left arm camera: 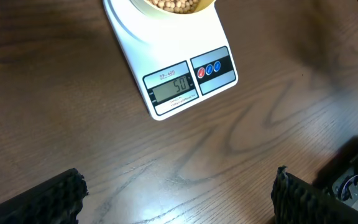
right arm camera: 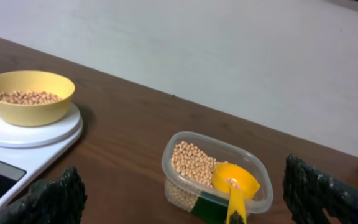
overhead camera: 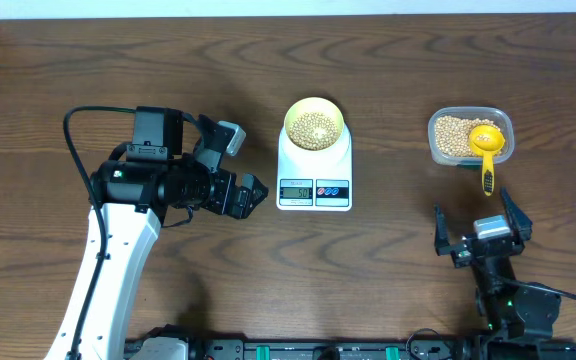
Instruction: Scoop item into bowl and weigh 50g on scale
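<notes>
Beans [overhead camera: 314,126] lay in two places: a shallow heap in the yellow bowl [overhead camera: 340,135], which sat on the round platform of the white scale [overhead camera: 293,170], and a larger stock in the clear tub [overhead camera: 438,150] off to the right on the desk [overhead camera: 388,260]. The scale's display [left arm camera: 174,90] appeared to read the target weight.

Both tools were empty with their jaws spread wide, the left tool [left arm camera: 178,174] hovering just beside the scale and the right tool [overhead camera: 475,208] near the tub.

The beans looked small, hard and round. They would probably roll and scatter, so they were best moved with the yellow scoop [overhead camera: 487,165], not pinched. It rested with its cup in the tub and its handle out over the rim. That handle, likely light, stiff and smooth, seemed the place to grip.
</notes>
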### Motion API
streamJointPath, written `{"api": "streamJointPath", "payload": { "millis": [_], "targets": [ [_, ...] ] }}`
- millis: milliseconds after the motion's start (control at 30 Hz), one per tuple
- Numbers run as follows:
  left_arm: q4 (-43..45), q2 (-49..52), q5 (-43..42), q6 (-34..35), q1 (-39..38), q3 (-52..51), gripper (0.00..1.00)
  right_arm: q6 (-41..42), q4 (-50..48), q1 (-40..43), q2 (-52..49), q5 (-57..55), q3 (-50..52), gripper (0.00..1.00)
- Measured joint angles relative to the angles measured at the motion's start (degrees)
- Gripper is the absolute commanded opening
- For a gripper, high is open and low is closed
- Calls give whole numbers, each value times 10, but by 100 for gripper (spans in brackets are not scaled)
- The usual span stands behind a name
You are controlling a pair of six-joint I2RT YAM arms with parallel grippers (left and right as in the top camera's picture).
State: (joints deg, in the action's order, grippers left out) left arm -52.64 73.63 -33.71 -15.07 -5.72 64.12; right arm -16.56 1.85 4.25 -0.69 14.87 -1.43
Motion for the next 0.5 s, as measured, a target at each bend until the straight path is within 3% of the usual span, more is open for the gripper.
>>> {"api": "streamJointPath", "payload": {
  "millis": [500],
  "targets": [
    [0, 0, 0, 0, 0, 0, 98, 0, 9, 0, 0, 1, 10, 99]
  ]
}}
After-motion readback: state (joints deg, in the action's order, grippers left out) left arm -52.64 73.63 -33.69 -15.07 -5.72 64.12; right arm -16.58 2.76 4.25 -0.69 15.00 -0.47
